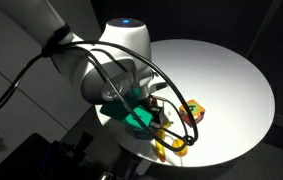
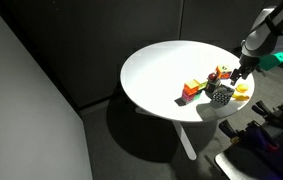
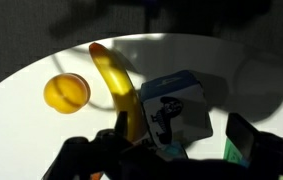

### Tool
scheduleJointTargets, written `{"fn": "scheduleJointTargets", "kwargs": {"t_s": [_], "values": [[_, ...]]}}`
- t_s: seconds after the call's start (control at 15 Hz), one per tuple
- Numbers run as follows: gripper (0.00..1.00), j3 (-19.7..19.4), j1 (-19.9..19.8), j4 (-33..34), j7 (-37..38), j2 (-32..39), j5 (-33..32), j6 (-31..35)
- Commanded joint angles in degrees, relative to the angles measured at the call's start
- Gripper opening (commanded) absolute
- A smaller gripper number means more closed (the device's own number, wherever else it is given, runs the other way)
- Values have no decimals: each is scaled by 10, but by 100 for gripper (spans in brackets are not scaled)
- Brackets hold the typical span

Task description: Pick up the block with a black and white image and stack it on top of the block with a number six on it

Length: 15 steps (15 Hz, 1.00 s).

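Note:
The block with a black and white image [image 3: 177, 110] lies on the white table, its white face with the black picture turned up and teal at its lower edge. My gripper [image 3: 181, 140] is open and well above it, with one dark finger on each side and a gap at the right finger. In an exterior view the gripper [image 2: 237, 74] hangs over the cluster of toys. A small block with red and green on it [image 1: 194, 111] sits nearby. I cannot read a number on it.
A yellow banana [image 3: 111, 78] lies right beside the block, with an orange ball [image 3: 67, 92] further off. An orange block [image 2: 191, 89] sits in the cluster. The round white table [image 2: 161, 60] drops off close to the toys.

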Motion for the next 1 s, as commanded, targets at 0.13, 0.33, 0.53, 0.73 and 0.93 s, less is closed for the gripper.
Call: {"fn": "scheduleJointTargets", "kwargs": {"t_s": [0.13, 0.33, 0.53, 0.73, 0.93], "values": [[100, 26, -20, 24, -35, 47, -29, 38], [100, 33, -18, 37, -39, 74, -46, 55], [100, 28, -10, 53, -31, 101, -74, 68], [100, 25, -8, 69, -29, 126, -95, 75], [100, 27, -10, 83, -28, 146, -107, 77]]}}
